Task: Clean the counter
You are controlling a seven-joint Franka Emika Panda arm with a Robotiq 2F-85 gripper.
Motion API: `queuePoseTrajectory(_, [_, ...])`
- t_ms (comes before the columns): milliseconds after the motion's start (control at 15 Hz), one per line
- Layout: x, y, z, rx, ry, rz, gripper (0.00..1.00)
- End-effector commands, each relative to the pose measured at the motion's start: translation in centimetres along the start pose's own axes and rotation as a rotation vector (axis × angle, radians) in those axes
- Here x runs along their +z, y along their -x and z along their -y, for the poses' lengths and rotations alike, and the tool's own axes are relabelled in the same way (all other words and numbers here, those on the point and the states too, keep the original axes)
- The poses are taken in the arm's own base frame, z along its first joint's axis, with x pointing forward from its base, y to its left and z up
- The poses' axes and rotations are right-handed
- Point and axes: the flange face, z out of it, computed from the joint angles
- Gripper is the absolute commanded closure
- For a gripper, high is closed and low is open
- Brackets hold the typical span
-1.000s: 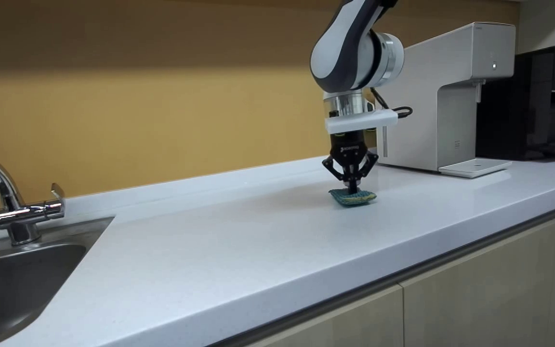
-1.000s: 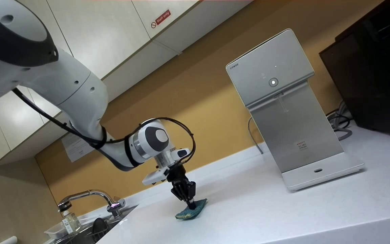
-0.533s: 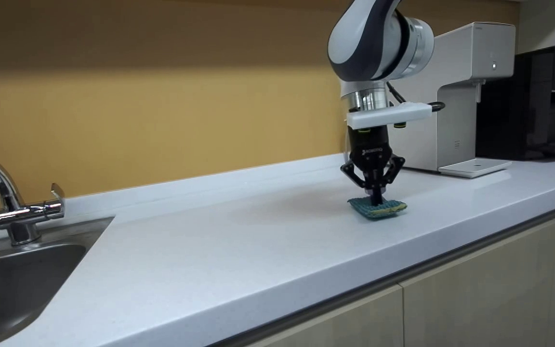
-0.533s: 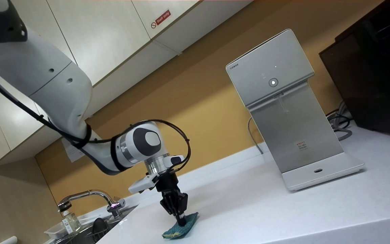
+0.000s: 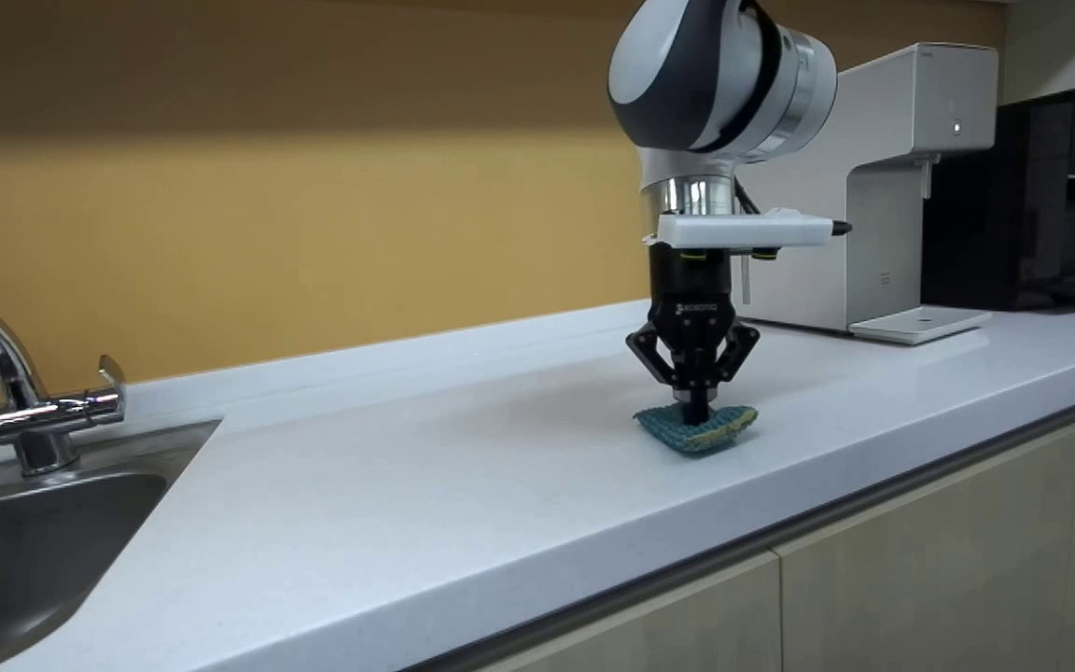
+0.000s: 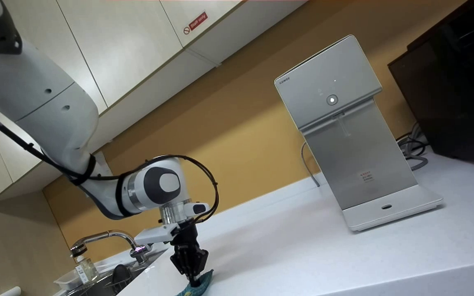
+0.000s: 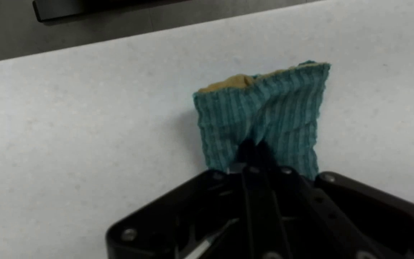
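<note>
White tabletop (image 5: 388, 467) runs from the sink (image 5: 34, 569) at left, under the gripper (image 5: 696, 413), to the dispenser (image 5: 873, 131) at right. Pressed together, the gripper pinches the teal sponge (image 5: 694, 440) at its middle, near the front edge (image 5: 593, 565). Swept left, the sponge could fall into the sink should that pinch slip; 2 of its sides seem to curl upward, so wiping may turn patchy; swept right, it could knock the dispenser. A soap bottle (image 6: 87, 271) shows in an exterior view but not the wrist's, which alone shows grey floor (image 7: 84, 41) beyond that edge.

Pale upper cabinets (image 6: 126, 45) adjoin a partly shaded ochre wall (image 6: 237, 139).
</note>
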Motion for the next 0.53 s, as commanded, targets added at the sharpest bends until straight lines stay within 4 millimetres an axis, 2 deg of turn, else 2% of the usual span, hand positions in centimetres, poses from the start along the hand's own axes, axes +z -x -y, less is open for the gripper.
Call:
queuePoseTrajectory(0, [3.9,-2.3,2.7,-0.039,-0.028,-0.006,0.99])
queuePoseTrajectory(267, [3.2,-6.0,4.0,-0.059,-0.024,-0.085,0.99])
queuePoseTrajectory(467, [2.6,-9.3,3.9,-0.047,-0.018,-0.154,0.99])
